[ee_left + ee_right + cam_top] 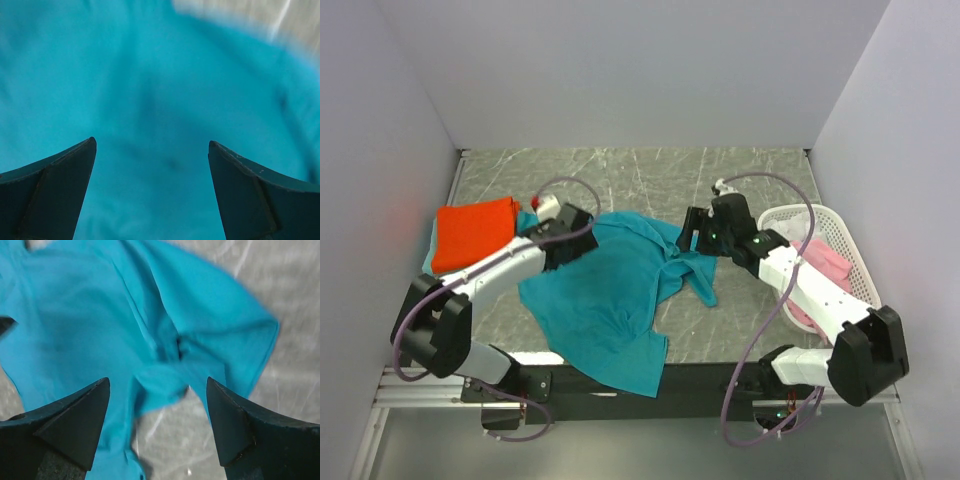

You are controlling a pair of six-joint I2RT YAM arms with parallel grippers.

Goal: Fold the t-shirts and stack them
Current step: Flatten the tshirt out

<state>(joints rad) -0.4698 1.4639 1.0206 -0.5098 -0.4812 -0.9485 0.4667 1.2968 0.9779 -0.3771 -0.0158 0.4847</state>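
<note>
A teal-blue t-shirt (605, 300) lies crumpled across the middle of the table, its lower part hanging over the near edge. It fills the left wrist view (150, 90) and shows in the right wrist view (100, 325). My left gripper (582, 226) is open just above its upper left part, holding nothing. My right gripper (692, 232) is open above the shirt's bunched right sleeve (225, 335), empty. A folded orange-red t-shirt (472, 230) lies at the left. A pink t-shirt (828, 262) sits in the basket.
A white mesh basket (842, 232) stands at the right by the wall, behind my right arm. Grey walls close in the left, back and right. The marbled grey tabletop (650, 170) shows at the back.
</note>
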